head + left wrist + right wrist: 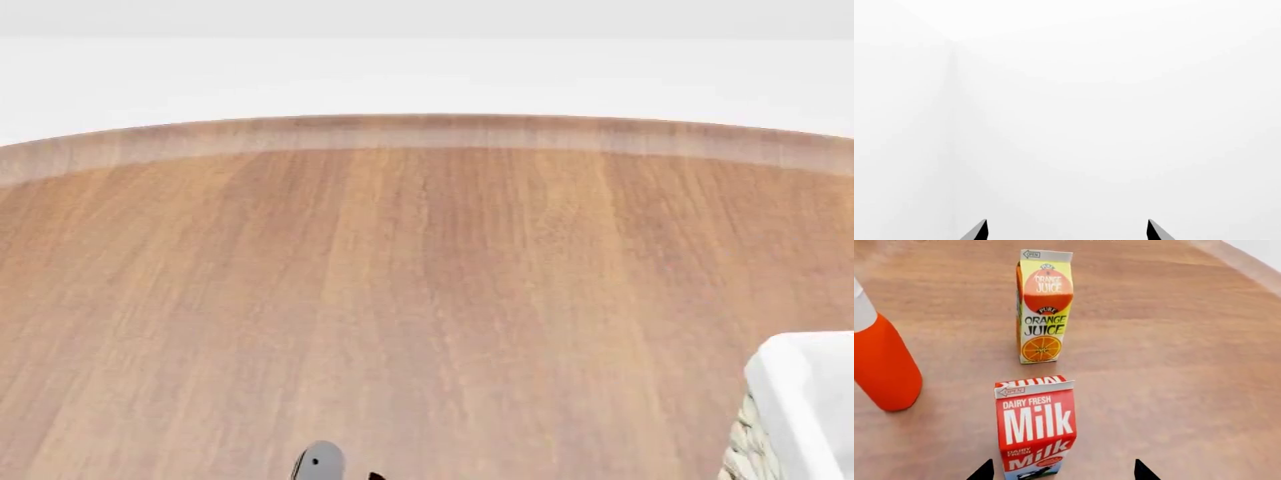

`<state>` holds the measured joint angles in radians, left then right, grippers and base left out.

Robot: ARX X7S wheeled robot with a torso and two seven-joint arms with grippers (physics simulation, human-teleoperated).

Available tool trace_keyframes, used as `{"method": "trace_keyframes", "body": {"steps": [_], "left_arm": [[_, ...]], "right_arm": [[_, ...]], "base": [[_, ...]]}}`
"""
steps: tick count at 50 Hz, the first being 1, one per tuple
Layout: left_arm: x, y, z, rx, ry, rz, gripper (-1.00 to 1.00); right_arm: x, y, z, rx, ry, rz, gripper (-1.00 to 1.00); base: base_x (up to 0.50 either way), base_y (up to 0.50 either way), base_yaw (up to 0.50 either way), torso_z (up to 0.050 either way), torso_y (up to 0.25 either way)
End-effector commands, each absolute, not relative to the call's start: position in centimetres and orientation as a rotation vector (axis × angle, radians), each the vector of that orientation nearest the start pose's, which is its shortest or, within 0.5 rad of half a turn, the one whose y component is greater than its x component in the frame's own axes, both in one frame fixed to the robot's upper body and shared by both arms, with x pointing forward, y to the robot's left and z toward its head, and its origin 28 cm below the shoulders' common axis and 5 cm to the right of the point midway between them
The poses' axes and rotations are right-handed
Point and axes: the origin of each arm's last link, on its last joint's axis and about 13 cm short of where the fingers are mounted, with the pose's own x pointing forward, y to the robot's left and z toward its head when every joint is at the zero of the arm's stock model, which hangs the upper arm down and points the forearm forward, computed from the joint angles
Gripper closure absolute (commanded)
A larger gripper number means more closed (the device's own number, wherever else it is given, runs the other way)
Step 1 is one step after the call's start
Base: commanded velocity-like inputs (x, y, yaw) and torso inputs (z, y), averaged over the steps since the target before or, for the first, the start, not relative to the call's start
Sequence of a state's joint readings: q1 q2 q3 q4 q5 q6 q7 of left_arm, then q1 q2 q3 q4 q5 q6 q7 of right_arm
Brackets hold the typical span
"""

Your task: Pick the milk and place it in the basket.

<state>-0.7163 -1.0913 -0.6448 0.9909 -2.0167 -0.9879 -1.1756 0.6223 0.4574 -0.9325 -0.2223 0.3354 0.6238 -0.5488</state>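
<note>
The bench (400, 290) was of smooth brown wood with fine grain and a curved pale edge. At the head view's right, a corner of the basket (801, 420) showed – woven wicker under a white folded liner. The milk (1034, 427) stood upright on the bench, a gable-top carton with red face and white letters, between the spread tips of the right tool (1062, 471), which held nothing. Behind it stood an orange juice carton (1044, 307), and aside an orange rounded bottle (881, 365). The left tool (1066, 230) was parted too – empty, before plain white.
</note>
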Motion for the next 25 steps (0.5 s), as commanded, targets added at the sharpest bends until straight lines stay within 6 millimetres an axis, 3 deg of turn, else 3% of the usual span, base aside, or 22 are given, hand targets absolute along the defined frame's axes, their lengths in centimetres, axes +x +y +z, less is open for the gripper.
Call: {"method": "trace_keyframes", "body": {"steps": [1,25], "left_arm": [[10.0,28.2,31.3,0.087,-0.513,0.145,-1.00],[9.9,28.3,31.1,0.083,-0.514,0.151,-1.00]], "right_arm": [[27.1,-4.8,9.0,-0.491,0.324,1.325,-1.00],[27.4,-3.4,8.0,-0.492,0.343,1.408,-1.00]], "base": [[0.00,0.00,0.00,0.000,0.000],[0.00,0.00,0.00,0.000,0.000]]}}
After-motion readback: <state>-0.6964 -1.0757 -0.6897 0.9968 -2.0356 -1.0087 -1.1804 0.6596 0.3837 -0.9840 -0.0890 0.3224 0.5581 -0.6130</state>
